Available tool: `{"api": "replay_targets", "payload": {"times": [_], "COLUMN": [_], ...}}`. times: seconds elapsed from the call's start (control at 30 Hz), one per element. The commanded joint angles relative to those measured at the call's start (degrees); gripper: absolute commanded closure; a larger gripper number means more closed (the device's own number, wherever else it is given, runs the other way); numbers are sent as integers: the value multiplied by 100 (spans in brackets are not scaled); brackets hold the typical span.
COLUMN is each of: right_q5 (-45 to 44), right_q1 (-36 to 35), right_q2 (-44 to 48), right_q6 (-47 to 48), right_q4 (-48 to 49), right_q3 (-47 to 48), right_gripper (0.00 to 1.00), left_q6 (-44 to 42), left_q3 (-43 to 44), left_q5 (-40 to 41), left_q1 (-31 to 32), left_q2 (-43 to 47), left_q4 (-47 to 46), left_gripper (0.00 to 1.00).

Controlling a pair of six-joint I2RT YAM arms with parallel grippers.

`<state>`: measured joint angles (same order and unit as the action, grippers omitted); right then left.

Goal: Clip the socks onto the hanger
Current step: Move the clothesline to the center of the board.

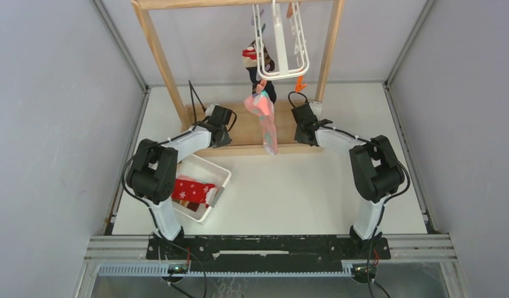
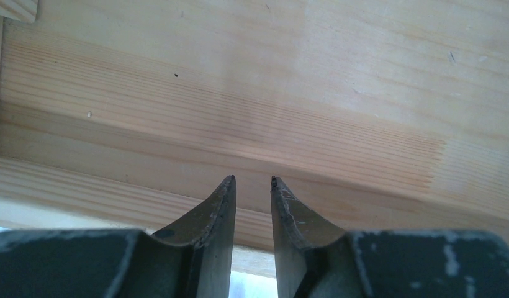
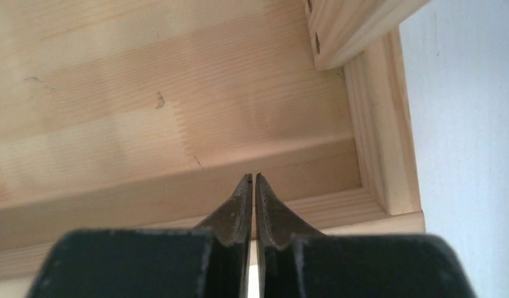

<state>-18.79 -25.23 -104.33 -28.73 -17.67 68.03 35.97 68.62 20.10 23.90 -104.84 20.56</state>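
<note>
The white hanger (image 1: 280, 43) hangs from the wooden rack's top bar. A pink sock with teal dots (image 1: 265, 119) and a dark sock (image 1: 263, 76) dangle from its clips. A red snowflake sock (image 1: 190, 189) lies in the white basket (image 1: 210, 166), with a striped sock (image 1: 200, 203) beside it. My left gripper (image 1: 222, 139) hovers over the rack's wooden base (image 2: 301, 81), left of the pink sock; its jaws are slightly apart and empty (image 2: 252, 180). My right gripper (image 1: 303, 136) is over the base's right end (image 3: 146, 112), shut and empty (image 3: 252, 176).
The tall wooden rack has uprights at the left (image 1: 160, 59) and right (image 1: 331, 43); the right upright's foot (image 3: 351, 25) is just beyond my right fingers. An orange clip (image 1: 300, 84) hangs at the hanger's right. Grey walls enclose the white table (image 1: 301, 192).
</note>
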Motion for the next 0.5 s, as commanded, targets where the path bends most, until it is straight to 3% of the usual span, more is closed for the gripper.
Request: {"api": "replay_targets", "payload": {"times": [0.0,0.2,0.47], "right_q5": [-160,-493,-223], "right_q1": [-131,-246,-150], "right_q2": [-346,-132,-77], "right_q6": [-31,-52,-162], "right_q4": [-907,-1085,-1234], "right_q3": [660,606,544], "right_gripper": [91,91,93], "left_q6": [-46,-13,16], "left_q3": [-226,-261,-244], "left_q5": [-275,-408,-473], "left_q1": [89,121,167], "left_q2": [208,292,318], "left_q4": [586,585,652], "left_gripper": [68,69,68]}}
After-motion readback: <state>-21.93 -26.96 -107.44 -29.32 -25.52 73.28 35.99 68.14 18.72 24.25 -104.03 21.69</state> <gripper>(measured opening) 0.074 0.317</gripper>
